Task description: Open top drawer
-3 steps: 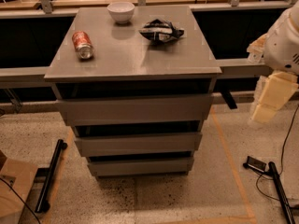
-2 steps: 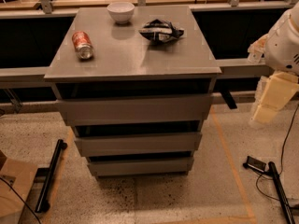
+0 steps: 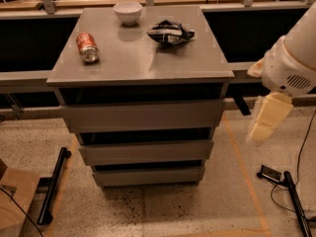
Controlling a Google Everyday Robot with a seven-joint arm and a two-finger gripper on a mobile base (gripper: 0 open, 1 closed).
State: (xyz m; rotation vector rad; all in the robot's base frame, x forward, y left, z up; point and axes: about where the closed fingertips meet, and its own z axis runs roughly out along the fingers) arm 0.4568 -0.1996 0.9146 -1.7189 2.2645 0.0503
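The top drawer is the widest grey front, just under the top of the grey cabinet, and its plain panel sits closed above two narrower drawer fronts. My gripper, cream-coloured, hangs pointing down from the white arm. It is to the right of the cabinet, higher than the top drawer and a short way clear of its right corner, touching nothing.
On the cabinet top lie a red soda can on its side, a white bowl and a dark snack bag. Black bars lie on the floor at left and right. A cardboard box is at bottom left.
My arm and gripper have moved slightly left and down, closer to the cabinet's right side. The drawers and the things on top have not moved.
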